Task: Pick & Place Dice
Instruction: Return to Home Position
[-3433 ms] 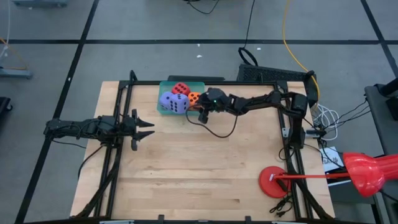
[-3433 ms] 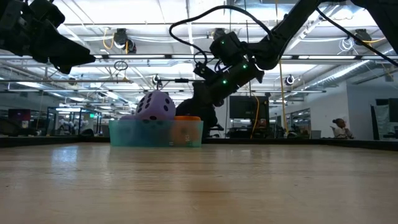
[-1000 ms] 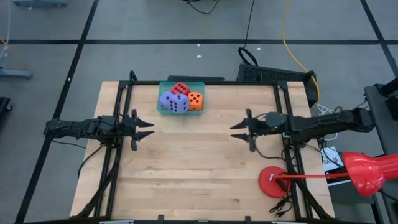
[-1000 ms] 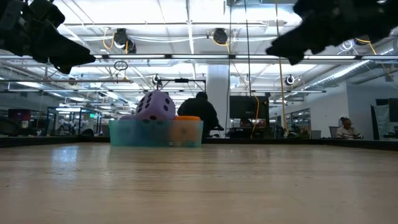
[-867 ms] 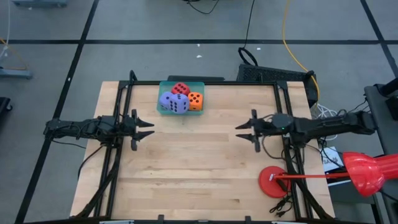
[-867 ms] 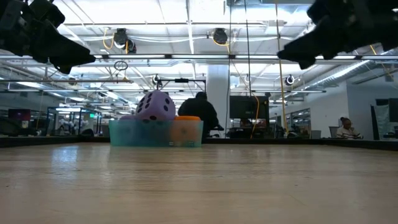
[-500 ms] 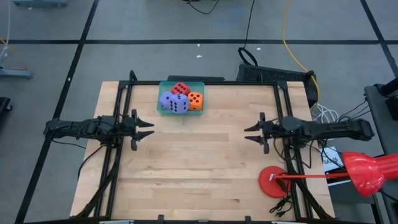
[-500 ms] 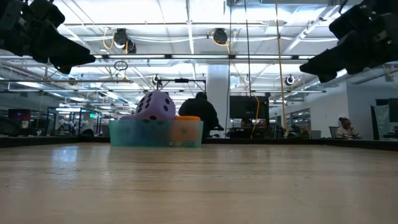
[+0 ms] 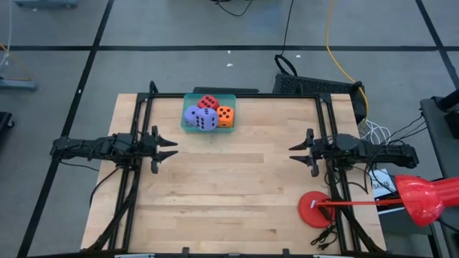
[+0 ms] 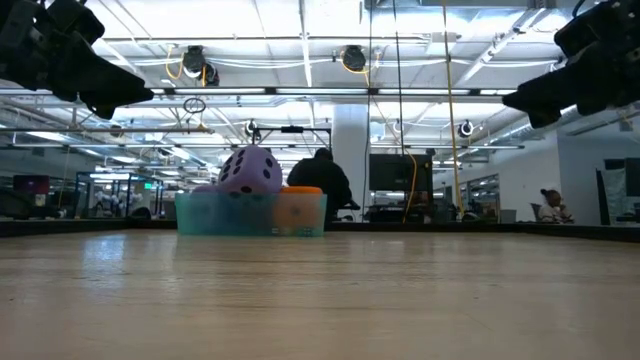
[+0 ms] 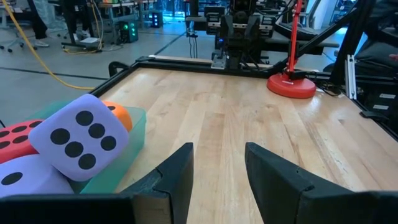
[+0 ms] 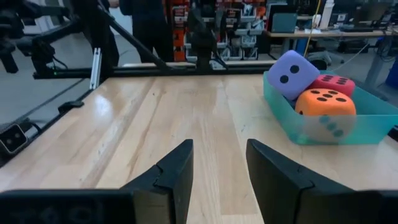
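Observation:
The four dice sit piled in the teal tray (image 9: 231,97) at the table's far edge. They are an orange die (image 9: 225,115), a red die (image 9: 209,103) and two purple-blue dice (image 9: 192,113), (image 9: 206,120), one of them propped up on the others (image 10: 250,170). My left gripper (image 9: 171,149) hovers open and empty over the table's left side, nearer than the tray. My right gripper (image 9: 296,153) hovers open and empty by the right edge. Both wrist views show the tray off to one side of the open fingers (image 11: 217,149), (image 12: 219,146).
A red stand with a round base (image 9: 315,209) stands at the near right corner. A black frame (image 9: 143,100) runs along the table's sides. A black box (image 9: 315,86) and cables lie beyond the far right corner. Bare wood lies between the arms. People show in the room behind (image 10: 552,205).
My right gripper has drawn back toward the table's right edge, rising and tilting up, open the whole way, holding nothing. The dice and tray have stayed where they were.

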### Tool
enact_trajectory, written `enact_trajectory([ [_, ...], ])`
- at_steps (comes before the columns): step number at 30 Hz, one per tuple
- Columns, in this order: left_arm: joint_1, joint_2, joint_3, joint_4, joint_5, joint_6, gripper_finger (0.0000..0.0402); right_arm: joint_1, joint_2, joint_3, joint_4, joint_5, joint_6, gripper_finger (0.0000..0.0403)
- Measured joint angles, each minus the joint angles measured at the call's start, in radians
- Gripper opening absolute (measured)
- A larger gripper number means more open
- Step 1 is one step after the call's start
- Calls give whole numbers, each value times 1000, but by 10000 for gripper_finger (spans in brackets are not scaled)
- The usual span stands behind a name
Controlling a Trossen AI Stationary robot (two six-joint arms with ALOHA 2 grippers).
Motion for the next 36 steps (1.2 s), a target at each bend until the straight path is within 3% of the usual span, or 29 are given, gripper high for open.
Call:
enact_trajectory([
  [5, 0, 0, 0, 0, 0, 0, 152, 0, -33, -48, 15, 0, 38, 141],
  [14, 0, 0, 0, 0, 0, 0, 152, -1, -41, -166, 273, 0, 32, 141],
  [36, 0, 0, 0, 0, 0, 0, 152, 0, -39, -170, 270, 0, 32, 141],
])
